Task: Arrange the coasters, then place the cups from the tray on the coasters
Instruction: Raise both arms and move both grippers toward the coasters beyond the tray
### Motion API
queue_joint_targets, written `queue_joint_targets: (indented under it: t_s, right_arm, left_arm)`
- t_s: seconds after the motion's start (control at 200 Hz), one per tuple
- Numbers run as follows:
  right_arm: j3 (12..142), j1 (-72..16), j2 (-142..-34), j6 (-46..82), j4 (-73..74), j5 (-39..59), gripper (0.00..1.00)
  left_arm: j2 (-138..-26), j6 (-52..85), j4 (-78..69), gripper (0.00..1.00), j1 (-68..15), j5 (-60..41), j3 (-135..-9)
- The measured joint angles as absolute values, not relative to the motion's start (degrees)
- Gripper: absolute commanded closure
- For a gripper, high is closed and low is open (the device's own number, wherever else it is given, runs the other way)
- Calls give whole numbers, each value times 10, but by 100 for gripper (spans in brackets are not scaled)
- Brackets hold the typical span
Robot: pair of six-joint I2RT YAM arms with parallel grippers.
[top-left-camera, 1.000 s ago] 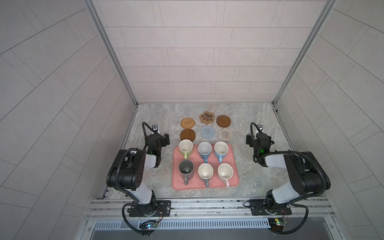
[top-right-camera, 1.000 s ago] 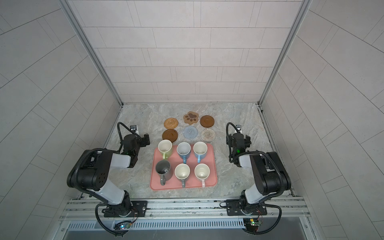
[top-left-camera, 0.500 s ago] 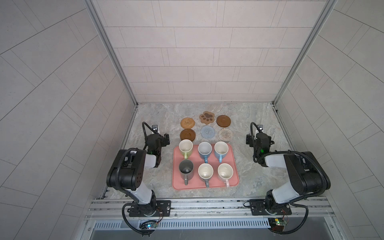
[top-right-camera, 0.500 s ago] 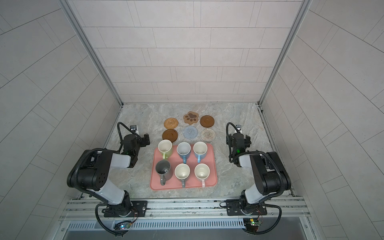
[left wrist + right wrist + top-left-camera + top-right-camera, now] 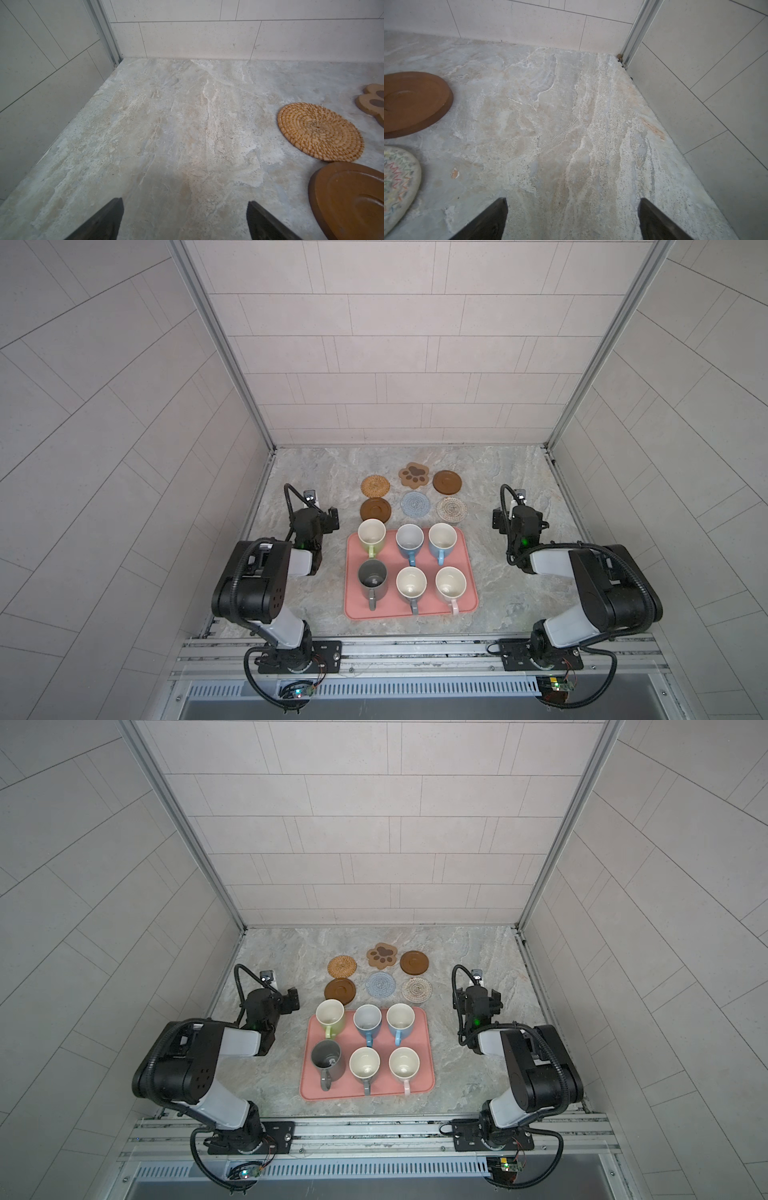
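Observation:
Six coasters lie in two rows behind the tray (image 5: pixel 411 616): rattan (image 5: pixel 375 486), paw-shaped (image 5: pixel 414 475) and a dark brown disc (image 5: pixel 447 482) at the back, then a second brown disc (image 5: pixel 375 509), blue-grey crochet (image 5: pixel 415 503) and beige crochet (image 5: pixel 451 509). Six cups stand on the tray: green (image 5: pixel 371 536), two blue (image 5: pixel 409 540), dark grey (image 5: pixel 372 578), grey-handled (image 5: pixel 411 584), pink-handled (image 5: pixel 450 583). My left gripper (image 5: pixel 185 207) rests open and empty left of the coasters. Right of them my right gripper (image 5: pixel 572 205) is open over bare counter.
Tiled walls close in the marble counter (image 5: pixel 498 572) at the back and on both sides. The arm bases sit on a metal rail (image 5: pixel 415 649) along the front edge. Bare counter lies between each gripper and the back wall.

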State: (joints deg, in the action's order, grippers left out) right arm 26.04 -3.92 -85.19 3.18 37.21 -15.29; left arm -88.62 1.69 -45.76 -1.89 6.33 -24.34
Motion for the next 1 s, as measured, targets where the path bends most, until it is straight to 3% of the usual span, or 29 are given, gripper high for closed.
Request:
queue_joint_targets:
  t_s: [0.155,0.33,0.61,1.001]
  right_arm:
    - [388,-46,-754,56,148,-161,1]
    - [513,-53,-700,136,-35,-168,0]
    - [513,-79,-697,243,-219,-126,0]
    - [548,-78,-737,319,-267,-75,0]
  left_arm:
    - [-763,42,-211,0,-19,59,-366]
    - [-702,88,-91,0,-22,27,-482]
    - [-809,150,67,0,-55,-35,-591]
    - [-889,227,150,0,-103,-77,-680]
